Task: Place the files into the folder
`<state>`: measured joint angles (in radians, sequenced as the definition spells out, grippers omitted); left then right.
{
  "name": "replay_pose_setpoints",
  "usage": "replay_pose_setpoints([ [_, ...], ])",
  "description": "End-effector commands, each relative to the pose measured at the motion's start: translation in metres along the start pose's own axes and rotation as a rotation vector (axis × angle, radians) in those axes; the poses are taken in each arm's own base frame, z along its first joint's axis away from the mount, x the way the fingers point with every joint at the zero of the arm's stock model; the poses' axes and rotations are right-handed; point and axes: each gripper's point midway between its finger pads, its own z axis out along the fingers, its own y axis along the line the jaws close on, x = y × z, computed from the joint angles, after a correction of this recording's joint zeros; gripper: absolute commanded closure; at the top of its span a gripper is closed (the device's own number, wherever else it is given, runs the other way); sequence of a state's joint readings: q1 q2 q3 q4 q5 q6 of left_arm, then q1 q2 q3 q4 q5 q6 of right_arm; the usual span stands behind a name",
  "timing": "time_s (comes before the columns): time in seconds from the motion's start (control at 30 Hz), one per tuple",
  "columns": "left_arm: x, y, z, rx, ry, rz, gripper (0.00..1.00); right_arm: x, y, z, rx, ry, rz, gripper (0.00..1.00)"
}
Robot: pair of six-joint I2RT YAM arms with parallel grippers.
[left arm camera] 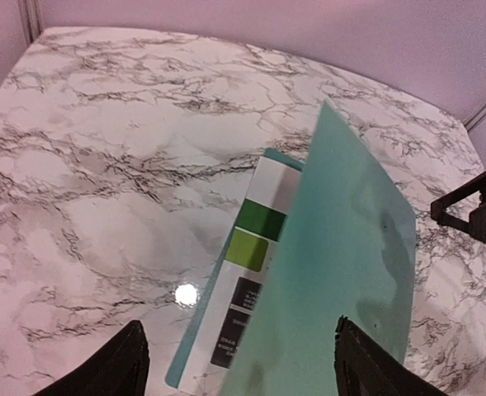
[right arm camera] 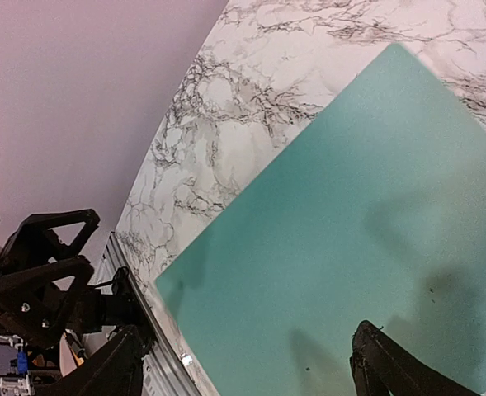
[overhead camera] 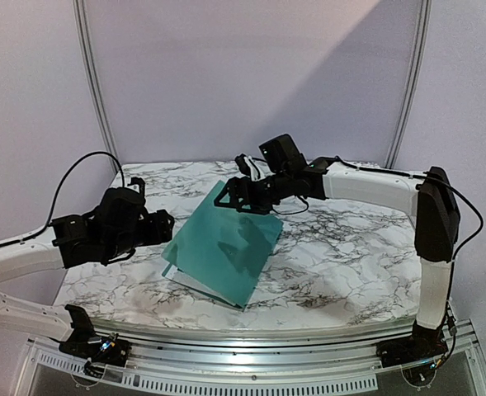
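Findings at inspection. My left gripper [left arm camera: 238,326] stood with its jaws spread wide and nothing held between them. Ahead of its fingertips lay the folder [left arm camera: 354,247], its teal cover lifted at a slant rather than lying flat. Under that cover, toward my left finger, a printed sheet [left arm camera: 255,235] showed a dark green block, a lighter green block and dark text panels below them. It lay inside the folder, on the lower leaf. I could not tell whether a second sheet lay beneath the cover.

My right gripper [right arm camera: 247,330] was likewise wide open and gripped nothing. The folder's cover filled the space ahead of and between its fingers. From above, this gripper hung at the folder's far corner, though I could not tell whether it touched. My left gripper stood just off the folder's left edge, apart from it. The folder rested on the marble table [overhead camera: 350,256].
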<state>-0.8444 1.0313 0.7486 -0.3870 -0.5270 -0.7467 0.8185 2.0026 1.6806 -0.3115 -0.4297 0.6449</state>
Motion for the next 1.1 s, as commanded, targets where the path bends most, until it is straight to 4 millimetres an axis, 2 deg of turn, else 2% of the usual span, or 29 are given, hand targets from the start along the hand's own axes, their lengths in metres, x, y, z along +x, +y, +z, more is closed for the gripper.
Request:
replay_pose_setpoints([
  [0.0,-0.028,0.014,-0.016,-0.072,-0.069,0.009,0.2,-0.007,-0.019,0.005,0.002,0.009,0.006,0.13],
  [0.1,-0.031,0.0,-0.015,-0.013,-0.065,0.055,0.19,-0.004,-0.031,0.003,0.054,0.016,-0.017,0.13],
  [0.27,-0.021,-0.037,0.001,0.137,-0.027,0.089,0.2,0.004,-0.052,-0.007,0.158,0.014,-0.069,0.11],
  [0.4,-0.006,-0.065,0.019,0.234,0.029,0.125,0.21,0.014,-0.069,-0.022,0.216,0.008,-0.082,0.1],
  [0.47,-0.003,-0.072,0.028,0.236,0.043,0.14,0.21,0.02,-0.079,-0.033,0.243,-0.001,-0.073,0.1],
  [0.57,0.006,-0.071,0.044,0.202,0.074,0.167,0.15,0.028,-0.094,-0.052,0.284,-0.023,-0.059,0.08],
  [0.7,0.02,-0.056,0.069,0.142,0.141,0.174,0.09,0.055,-0.107,-0.065,0.294,-0.005,-0.02,0.06],
  [0.9,0.042,-0.02,0.103,0.095,0.249,0.092,0.03,0.09,-0.115,-0.068,0.26,0.036,0.055,0.04],
  [1.07,0.059,-0.003,0.118,0.087,0.321,0.035,0.02,0.1,-0.119,-0.065,0.246,0.05,0.078,0.03],
])
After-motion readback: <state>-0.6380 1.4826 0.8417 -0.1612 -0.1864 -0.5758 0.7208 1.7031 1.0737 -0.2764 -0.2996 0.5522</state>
